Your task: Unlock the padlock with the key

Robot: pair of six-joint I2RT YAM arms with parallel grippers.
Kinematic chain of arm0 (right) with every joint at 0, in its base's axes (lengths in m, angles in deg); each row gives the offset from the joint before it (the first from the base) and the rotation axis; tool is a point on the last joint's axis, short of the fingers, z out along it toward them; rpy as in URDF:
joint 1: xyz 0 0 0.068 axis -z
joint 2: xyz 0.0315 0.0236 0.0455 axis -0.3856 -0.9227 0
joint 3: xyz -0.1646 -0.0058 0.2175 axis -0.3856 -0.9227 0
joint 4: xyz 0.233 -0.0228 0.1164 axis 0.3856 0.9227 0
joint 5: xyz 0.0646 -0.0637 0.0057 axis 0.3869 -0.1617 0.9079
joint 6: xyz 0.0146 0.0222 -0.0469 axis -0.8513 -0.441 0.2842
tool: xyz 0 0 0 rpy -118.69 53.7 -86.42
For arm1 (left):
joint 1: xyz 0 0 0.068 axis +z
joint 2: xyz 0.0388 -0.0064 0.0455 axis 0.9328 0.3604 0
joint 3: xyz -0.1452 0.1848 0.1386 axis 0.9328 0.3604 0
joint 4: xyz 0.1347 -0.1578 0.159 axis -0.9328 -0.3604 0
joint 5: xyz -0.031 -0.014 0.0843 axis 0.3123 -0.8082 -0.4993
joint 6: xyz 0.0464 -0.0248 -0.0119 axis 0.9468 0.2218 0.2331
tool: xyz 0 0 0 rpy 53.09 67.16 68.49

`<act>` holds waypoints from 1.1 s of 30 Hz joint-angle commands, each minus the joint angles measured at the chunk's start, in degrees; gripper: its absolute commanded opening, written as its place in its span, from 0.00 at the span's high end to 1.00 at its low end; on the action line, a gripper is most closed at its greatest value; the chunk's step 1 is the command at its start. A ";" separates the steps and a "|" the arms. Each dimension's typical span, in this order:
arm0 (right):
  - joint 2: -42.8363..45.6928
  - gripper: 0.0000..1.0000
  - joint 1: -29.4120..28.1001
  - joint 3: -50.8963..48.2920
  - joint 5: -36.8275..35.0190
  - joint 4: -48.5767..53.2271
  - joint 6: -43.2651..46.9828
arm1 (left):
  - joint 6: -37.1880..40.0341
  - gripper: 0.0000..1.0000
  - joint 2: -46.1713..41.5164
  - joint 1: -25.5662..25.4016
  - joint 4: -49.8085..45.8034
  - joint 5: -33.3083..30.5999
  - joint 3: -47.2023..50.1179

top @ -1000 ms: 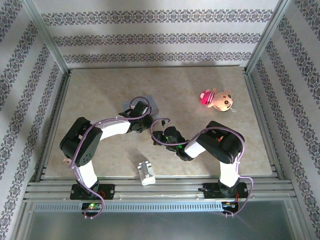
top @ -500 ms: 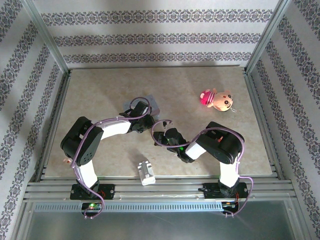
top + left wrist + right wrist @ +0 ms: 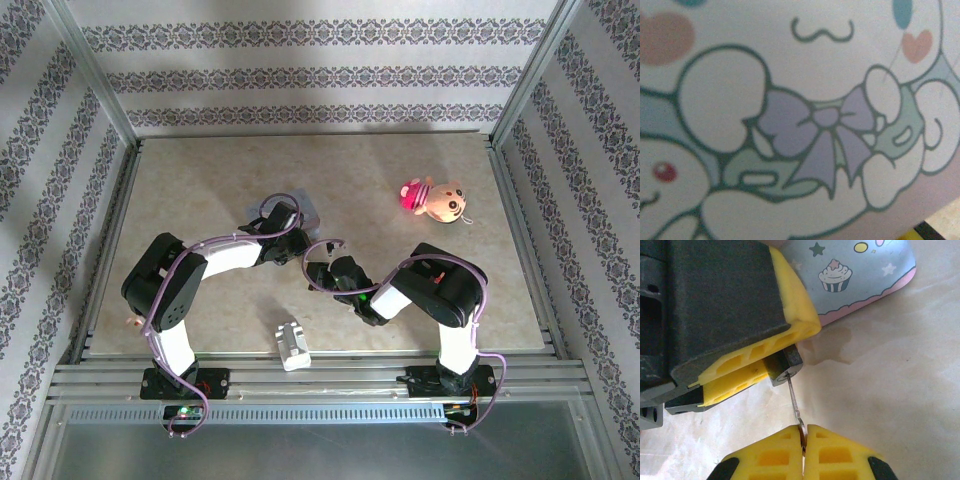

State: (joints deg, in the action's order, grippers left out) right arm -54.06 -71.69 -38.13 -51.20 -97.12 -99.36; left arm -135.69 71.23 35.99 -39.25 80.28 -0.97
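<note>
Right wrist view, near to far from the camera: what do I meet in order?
Near to far: right gripper → key → padlock → tin.

Small padlock (image 3: 784, 365): dark grey body, tilted, clamped btwn yellow pads of left hand (image 3: 747, 367), only its keyhole end sticking out. Thin dull metal key (image 3: 793, 397): tip at the keyhole, depth can't tell; head pinched btwn pads of right hand (image 3: 803, 440). Both held over tabletop (image 3: 880, 380), approx mid-scene.
</note>
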 commanded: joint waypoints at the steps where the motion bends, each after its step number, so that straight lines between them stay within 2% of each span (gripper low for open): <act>1: -1.16 1.00 -0.47 2.61 -0.88 -3.84 -0.26 | -1.78 0.96 1.15 -0.42 2.38 3.82 0.38; 17: -0.94 1.00 -1.26 5.04 -2.53 -2.99 -0.42 | -5.59 0.96 2.08 -0.43 4.45 6.12 1.49; 33: 3.37 1.00 1.53 4.24 3.07 0.44 -1.29 | -6.40 0.96 1.02 -0.43 1.35 9.97 2.43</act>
State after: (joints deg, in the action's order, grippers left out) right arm -53.38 -71.13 -35.66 -50.81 -91.15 -100.76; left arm -140.83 72.74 36.75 -34.68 82.45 0.32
